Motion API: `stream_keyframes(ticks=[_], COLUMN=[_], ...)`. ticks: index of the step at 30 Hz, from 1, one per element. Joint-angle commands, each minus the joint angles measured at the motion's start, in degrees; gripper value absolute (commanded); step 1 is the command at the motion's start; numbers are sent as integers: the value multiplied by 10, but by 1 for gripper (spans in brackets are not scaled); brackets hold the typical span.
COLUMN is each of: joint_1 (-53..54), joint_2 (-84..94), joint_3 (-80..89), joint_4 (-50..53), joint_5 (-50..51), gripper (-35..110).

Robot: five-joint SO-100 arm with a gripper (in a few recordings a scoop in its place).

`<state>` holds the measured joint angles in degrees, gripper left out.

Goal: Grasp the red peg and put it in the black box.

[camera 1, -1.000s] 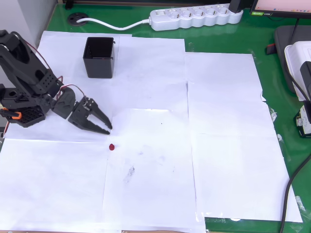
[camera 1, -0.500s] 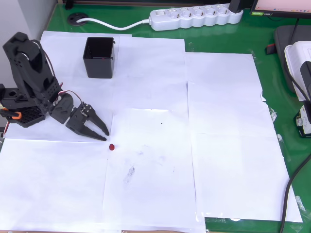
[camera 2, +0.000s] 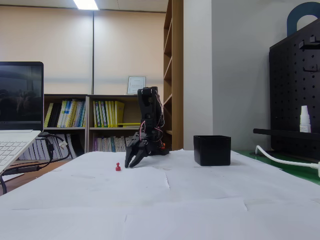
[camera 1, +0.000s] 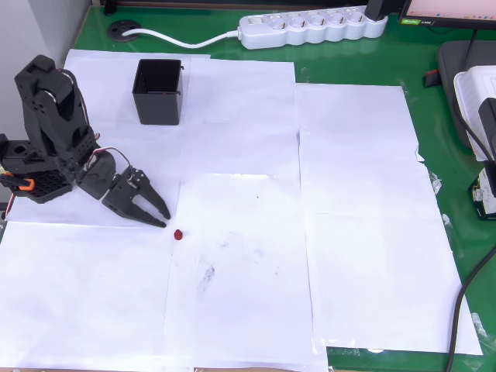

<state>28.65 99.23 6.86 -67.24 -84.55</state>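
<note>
My gripper (camera 1: 160, 218), jaws narrowly parted and empty, hangs just beside the red peg (camera 1: 178, 234); I should straddle it squarely before closing. The black box (camera 1: 159, 91) stands well beyond.

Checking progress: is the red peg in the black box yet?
No. The red peg lies on the paper, apart from the black box.

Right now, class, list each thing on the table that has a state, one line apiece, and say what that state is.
Tiny dark-red rounded peg: lying free on the white paper, ungrasped, outside the box.
Small square black plastic box: upright, open-topped, nothing visible inside.
Black two-finger claw: open, low over the paper, tips near the peg, apart from it.
White power strip: lying flat on the green table.
</note>
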Motion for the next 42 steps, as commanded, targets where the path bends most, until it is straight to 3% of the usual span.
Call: stream_keyframes(ticks=[1,13,29,42], joint_1=[13,12,27,35], joint_2=[36,67,138,152], joint_3=[25,33,55,97], joint_4=[-53,-113,-161,-173], joint_5=[-4,-12,-35,-41], gripper=[0,1,19,19])
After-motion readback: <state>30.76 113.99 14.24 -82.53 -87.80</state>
